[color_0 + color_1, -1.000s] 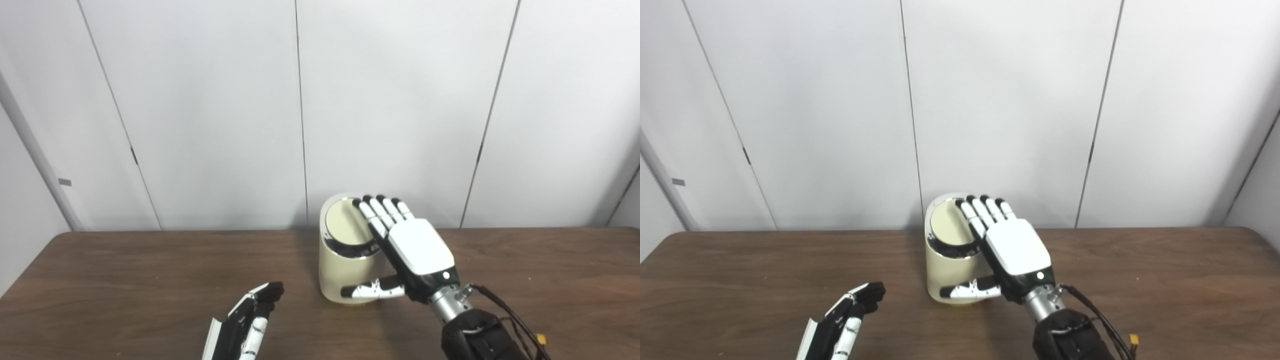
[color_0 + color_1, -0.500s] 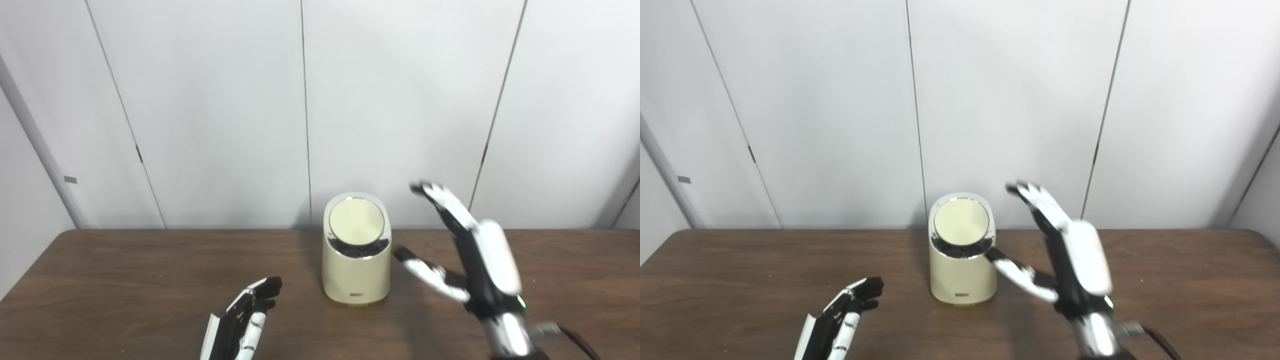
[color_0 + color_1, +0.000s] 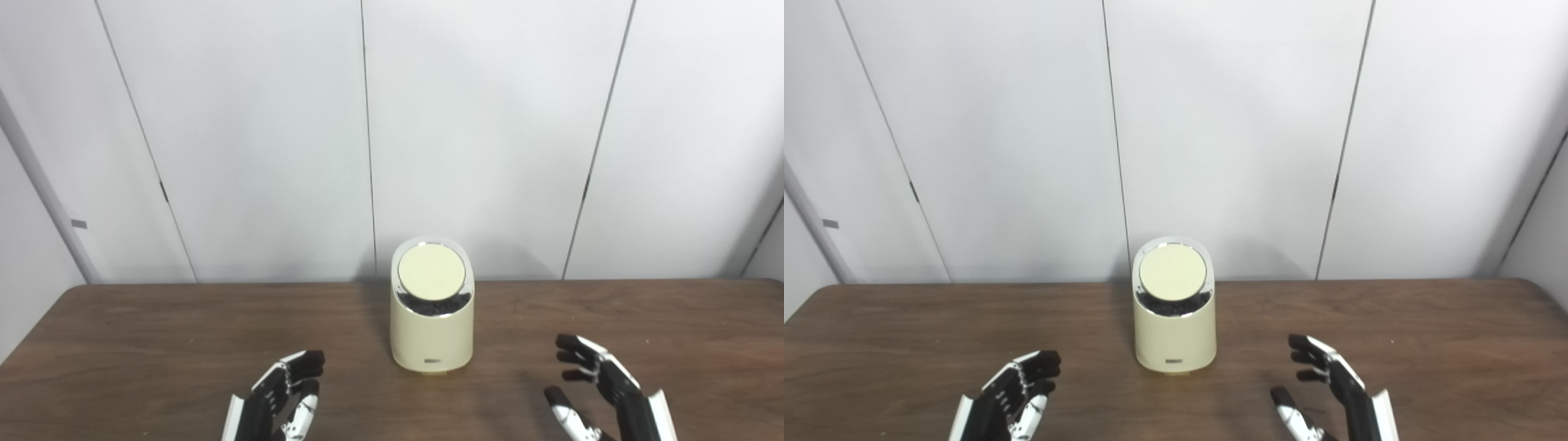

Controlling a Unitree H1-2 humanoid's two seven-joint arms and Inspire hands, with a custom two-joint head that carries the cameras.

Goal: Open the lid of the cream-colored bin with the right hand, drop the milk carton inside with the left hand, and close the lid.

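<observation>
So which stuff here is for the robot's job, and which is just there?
For the job:
- cream-colored round plastic bin, lid shut
- left hand, open
- right hand, open
No milk carton shows.

Just there:
- brown wooden table
- white panelled wall

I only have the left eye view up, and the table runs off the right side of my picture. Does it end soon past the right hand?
Observer: Yes. The right eye view shows the table ending in a rounded far right corner, some way to the right of the open right hand.
Operator: Is there a milk carton on that extra stretch?
Observer: No. In the right eye view only bare wood shows from the right hand out to that corner.
</observation>
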